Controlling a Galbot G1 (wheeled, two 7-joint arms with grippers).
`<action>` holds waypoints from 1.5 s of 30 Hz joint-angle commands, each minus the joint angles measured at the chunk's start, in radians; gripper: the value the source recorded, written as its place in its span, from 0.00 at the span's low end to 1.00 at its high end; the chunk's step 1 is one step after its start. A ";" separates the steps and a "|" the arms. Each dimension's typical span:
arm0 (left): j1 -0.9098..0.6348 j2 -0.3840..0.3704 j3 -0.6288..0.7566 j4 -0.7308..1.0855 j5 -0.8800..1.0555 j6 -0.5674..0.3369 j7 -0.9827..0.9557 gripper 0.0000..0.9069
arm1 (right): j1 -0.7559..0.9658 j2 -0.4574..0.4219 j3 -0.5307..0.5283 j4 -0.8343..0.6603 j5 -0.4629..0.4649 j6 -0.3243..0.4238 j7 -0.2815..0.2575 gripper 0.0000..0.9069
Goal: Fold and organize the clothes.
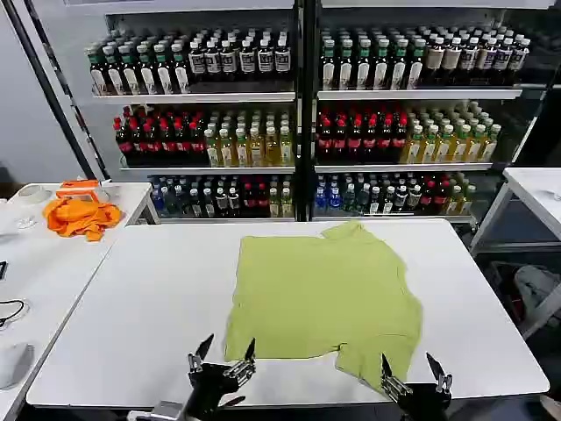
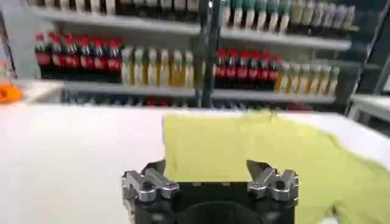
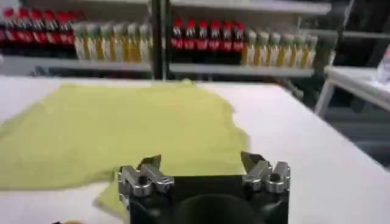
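Head view: both pincers, left (image 1: 223, 353) and right (image 1: 412, 368), gape empty beside the shirt's (image 1: 324, 294) near hem; uneven grabs could skew the fold.

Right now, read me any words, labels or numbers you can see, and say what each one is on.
None can be read.
Bottles on the shelves: labels too small and blurred.
T-shirt: plain side showing, no print or text visible.

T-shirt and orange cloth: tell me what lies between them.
Bare white table only, then the gap to the side table, between T-shirt and orange cloth, per the head view.
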 commanded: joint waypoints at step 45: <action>-0.094 0.034 0.049 0.139 -0.087 -0.043 -0.035 0.02 | -0.018 0.021 -0.062 -0.013 0.034 0.042 0.000 0.00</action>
